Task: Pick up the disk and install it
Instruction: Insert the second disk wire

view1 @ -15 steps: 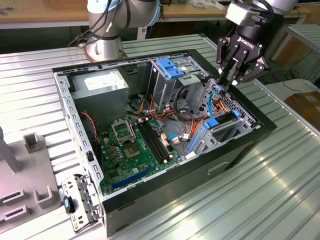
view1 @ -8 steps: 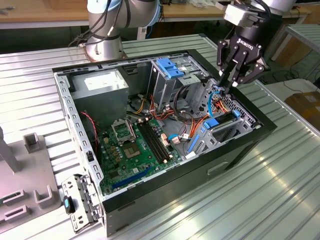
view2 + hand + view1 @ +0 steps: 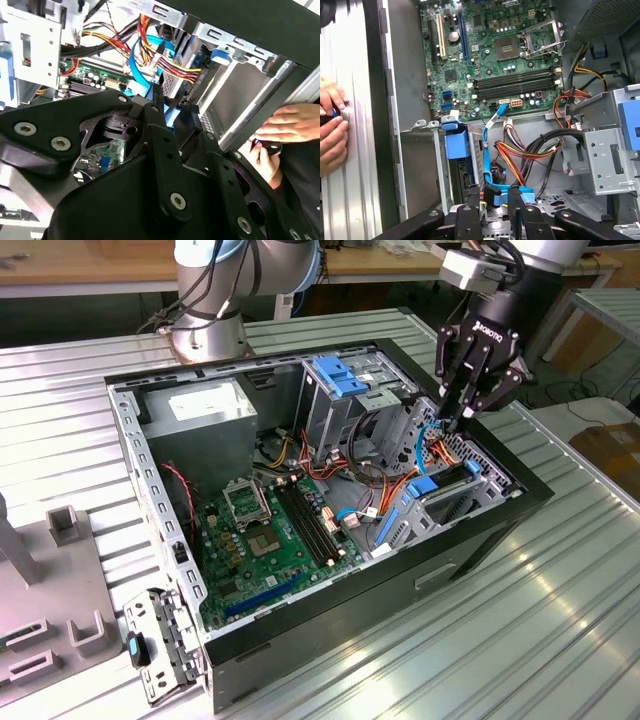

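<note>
Black linkage of the gripper (image 3: pixel 167 107) looms closest in the second wrist view; its fingertips stand close together, narrow, a sliver of blue between them, but whether they pinch anything cannot be told. In the exterior view the gripper (image 3: pixel 462 420) hangs over the drive bays at the computer case's (image 3: pixel 300 625) corner toward the exterior view's right. Case lies open-side up on the ribbed metal tabletop (image 3: pixel 520 640). Inside: green motherboard (image 3: pixel 270 540), grey power supply (image 3: pixel 195 405), bundles of red, orange and yellow wires (image 3: pixel 520 155), thin blue cable (image 3: pixel 487 150). The disk (image 3: pixel 456 146), blue-framed, sits edge-up in a metal bay slot, just beside the gripper tips in the first wrist view. A person's hand (image 3: pixel 332 130) rests on the tabletop outside the case wall.
</note>
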`<state>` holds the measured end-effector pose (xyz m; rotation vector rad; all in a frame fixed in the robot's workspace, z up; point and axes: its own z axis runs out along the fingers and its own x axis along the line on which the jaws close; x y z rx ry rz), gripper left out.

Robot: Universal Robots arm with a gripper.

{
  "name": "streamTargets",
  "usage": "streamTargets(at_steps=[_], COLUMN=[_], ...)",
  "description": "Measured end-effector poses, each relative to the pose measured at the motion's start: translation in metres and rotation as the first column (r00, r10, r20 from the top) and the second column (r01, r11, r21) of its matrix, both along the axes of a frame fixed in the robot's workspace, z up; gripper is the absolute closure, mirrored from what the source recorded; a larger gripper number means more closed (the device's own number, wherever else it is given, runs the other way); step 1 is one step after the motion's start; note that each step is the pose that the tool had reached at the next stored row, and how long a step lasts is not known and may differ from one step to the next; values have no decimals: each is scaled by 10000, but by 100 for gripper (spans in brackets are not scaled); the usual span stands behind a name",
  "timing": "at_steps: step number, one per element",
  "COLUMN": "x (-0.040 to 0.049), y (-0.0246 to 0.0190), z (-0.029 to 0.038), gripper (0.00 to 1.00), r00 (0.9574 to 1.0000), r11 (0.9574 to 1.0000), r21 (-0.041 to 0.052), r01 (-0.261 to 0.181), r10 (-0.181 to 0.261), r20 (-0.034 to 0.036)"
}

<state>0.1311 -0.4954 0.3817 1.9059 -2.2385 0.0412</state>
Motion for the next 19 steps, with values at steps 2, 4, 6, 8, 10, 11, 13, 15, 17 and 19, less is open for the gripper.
streamTargets(at_steps=[2,4,6,8,10,11,13,15,17,19], x=[0,0,0,0,0,0,0,1,1,1], y=[0,0,0,0,0,0,0,1,1,1], z=[1,0,1,0,0,0,-10,-48,-68,-99], gripper=[72,84,89,89,89,89,76,76,76,76], r00=[10000,10000,10000,10000,10000,10000,10000,10000,10000,10000], r11=[9999,9999,9998,9998,9998,9998,9994,9983,9979,9975], r21=[-110,-172,-175,-175,-180,-185,-355,-589,-654,-701], r01=[1,1,1,1,1,1,2,1,1,2], r10=[-1,-1,-1,-1,-1,-1,-1,-1,0,-1], r20=[0,0,0,0,0,0,2,9,13,15])
